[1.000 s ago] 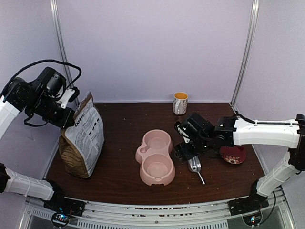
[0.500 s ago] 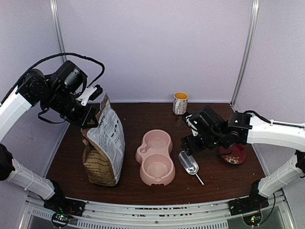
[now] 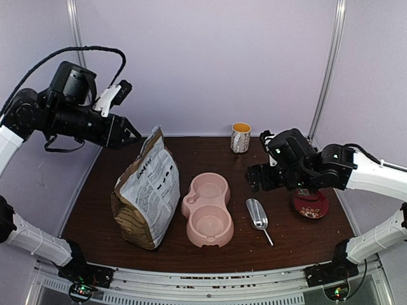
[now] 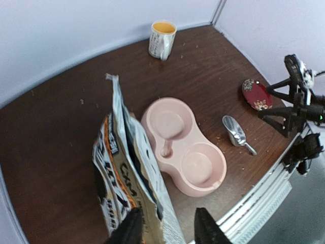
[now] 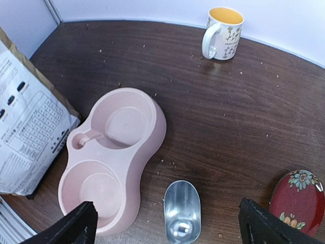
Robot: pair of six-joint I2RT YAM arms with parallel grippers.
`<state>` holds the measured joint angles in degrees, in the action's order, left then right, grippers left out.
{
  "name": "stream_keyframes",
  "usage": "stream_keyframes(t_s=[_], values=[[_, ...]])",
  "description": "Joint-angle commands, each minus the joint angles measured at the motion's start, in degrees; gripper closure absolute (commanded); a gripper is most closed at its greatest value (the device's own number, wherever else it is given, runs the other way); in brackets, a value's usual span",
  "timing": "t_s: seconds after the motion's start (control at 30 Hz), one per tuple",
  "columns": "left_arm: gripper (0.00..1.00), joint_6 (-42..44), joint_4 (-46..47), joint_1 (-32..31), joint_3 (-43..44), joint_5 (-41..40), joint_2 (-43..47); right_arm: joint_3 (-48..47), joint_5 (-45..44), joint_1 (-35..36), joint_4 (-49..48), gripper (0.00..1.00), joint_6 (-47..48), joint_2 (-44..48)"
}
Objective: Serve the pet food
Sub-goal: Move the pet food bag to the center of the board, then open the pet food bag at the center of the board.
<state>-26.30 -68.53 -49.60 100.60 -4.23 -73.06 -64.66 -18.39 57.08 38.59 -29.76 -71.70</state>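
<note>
Looking from the top: bag (image 3: 147, 190) stands tilted just left of the bowl (image 3: 208, 210). My left claw (image 3: 131, 135) is up beside its top, apart from it. Both wrist views show the bowl wells and specks on the table (image 5: 244, 117) — kibble itself I can't make out. Left claw part open, holding nothing. Right claw (image 5: 166, 203) spread wide above the scoop (image 5: 182, 213) — no contact.

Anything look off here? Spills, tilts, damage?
The paper bag stands askew, leaning toward the pink double bowl, and might tip. Small crumbs are scattered across the table. Both bowl wells are empty. No damage is visible.
</note>
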Motion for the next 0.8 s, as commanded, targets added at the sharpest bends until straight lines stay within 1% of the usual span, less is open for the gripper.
stream_keyframes(t_s=[0.0, 0.07, 0.1, 0.17, 0.2, 0.27, 0.33, 0.43, 0.6, 0.77], values=[[0.47, 4.32, 5.36, -0.14, 2.54, -5.22, 3.62, -3.47, -8.12, -0.18, 0.60, 0.00, -5.85, 2.69], [0.35, 5.93, 4.59, -0.06, 3.28, -7.36, 4.24, -3.53, -8.09, -0.56, -0.44, 0.00, -7.93, 3.85], [0.31, 7.01, 4.25, -0.05, 3.55, -8.55, 4.46, -3.19, -6.85, -1.20, -1.53, 0.00, -8.74, 4.61], [0.28, 8.56, 3.78, 0.33, 3.66, -11.05, 4.86, -2.22, -2.65, -2.87, -4.60, 0.00, -9.36, 6.01], [0.29, 8.90, 3.76, 0.94, 3.36, -11.61, 5.21, -2.23, -2.00, -3.13, -5.37, 0.00, -9.73, 6.53], [0.32, 9.52, 3.76, 3.43, 2.98, -10.09, 5.61, -3.87, -1.49, -3.16, -5.13, 0.00, -10.41, 6.43], [0.36, 10.32, 3.83, 6.25, 2.42, -6.71, 5.88, -6.32, 0.87, -2.90, -4.48, 0.00, -11.29, 5.35], [0.43, 11.68, 4.33, 10.37, 1.21, -1.35, 6.36, -11.44, 2.86, -0.16, -4.14, 0.00, -12.91, 2.34], [0.46, 13.33, 5.40, 12.16, -0.26, 3.81, 6.68, -23.55, 4.95, 5.67, -4.54, 0.02, -13.45, -7.24], [0.51, 14.03, 6.10, 12.56, -1.47, 8.99, 5.54, -35.93, 9.21, 8.60, -5.37, 0.08, -13.48, -17.01]])
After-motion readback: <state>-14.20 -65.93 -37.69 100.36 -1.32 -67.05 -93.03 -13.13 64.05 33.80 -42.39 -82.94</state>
